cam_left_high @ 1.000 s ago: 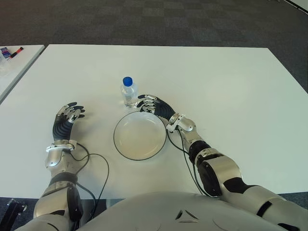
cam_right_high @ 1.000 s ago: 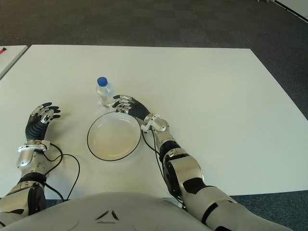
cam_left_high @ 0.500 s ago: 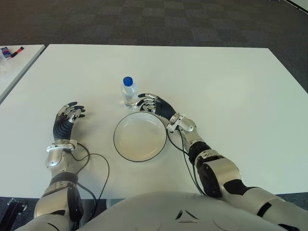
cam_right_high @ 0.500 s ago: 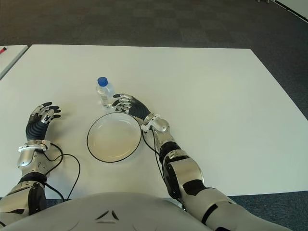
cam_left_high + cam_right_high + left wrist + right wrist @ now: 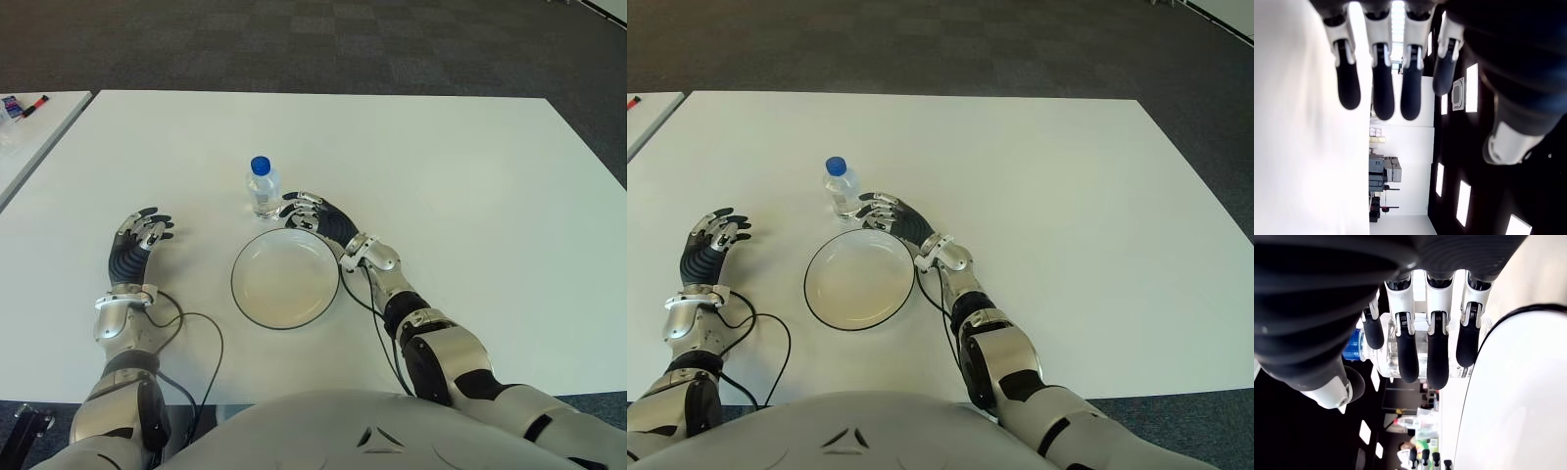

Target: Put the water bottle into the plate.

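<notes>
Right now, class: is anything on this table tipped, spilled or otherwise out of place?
Nothing stands out. The water bottle stands upright and capped just beyond the empty plate. The right hand is beside the bottle, fingers open, not gripping. The left hand shows left of the plate.

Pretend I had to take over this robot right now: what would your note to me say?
Right hand: fingers open, holding nothing, just right of the water bottle, beyond the plate's far rim.
Left hand: open and idle, out to the left of the plate.
Water bottle: upright on the table, blue cap on, just beyond the plate.
Plate: nothing in it.
Done: right hand brought up beside the bottle.
Left: close the fingers around the bottle, lift it, set it in the plate, let go.
</notes>
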Controlling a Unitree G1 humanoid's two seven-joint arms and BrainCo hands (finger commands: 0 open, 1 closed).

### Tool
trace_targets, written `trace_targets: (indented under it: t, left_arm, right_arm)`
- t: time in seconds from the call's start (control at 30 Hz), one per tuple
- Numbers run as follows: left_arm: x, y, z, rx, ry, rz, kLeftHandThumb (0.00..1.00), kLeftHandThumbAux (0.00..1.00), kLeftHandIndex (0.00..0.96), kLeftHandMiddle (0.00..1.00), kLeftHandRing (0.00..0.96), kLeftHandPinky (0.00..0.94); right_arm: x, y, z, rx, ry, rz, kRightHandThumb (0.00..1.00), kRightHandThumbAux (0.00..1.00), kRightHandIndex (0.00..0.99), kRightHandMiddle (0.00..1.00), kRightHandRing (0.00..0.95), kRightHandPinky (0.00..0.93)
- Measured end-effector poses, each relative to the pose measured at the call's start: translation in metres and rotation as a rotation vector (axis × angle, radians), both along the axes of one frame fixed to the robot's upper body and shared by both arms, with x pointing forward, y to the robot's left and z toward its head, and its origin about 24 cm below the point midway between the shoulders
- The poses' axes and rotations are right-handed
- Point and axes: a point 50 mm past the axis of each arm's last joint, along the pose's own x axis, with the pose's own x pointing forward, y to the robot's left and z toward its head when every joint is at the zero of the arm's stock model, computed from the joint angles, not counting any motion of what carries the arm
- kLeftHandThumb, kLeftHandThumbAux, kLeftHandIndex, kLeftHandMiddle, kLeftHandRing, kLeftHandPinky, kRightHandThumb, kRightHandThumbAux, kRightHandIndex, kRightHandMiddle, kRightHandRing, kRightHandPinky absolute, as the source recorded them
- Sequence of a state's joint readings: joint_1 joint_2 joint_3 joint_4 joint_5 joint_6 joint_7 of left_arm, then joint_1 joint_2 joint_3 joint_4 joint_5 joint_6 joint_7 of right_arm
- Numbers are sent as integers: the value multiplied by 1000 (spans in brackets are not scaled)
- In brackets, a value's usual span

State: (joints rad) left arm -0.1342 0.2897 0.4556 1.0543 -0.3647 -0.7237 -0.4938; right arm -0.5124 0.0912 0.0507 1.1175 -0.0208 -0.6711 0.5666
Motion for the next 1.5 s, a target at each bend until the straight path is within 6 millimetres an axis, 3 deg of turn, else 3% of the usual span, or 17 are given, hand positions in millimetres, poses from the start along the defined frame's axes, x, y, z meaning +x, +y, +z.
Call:
trace_targets:
  t: [0.73, 1.5]
  left_arm:
    - [1, -2, 1, 3, -15, -6, 231, 650, 286, 386, 397, 411]
    - [1, -1, -1, -8, 2, -5, 250, 637, 286, 389, 398, 409]
  right_arm:
    - [0, 0, 0, -2, 7, -1, 67, 609, 168, 363, 415, 476]
    - [9, 2, 0, -84, -5, -84, 104, 643, 135, 301, 341, 358]
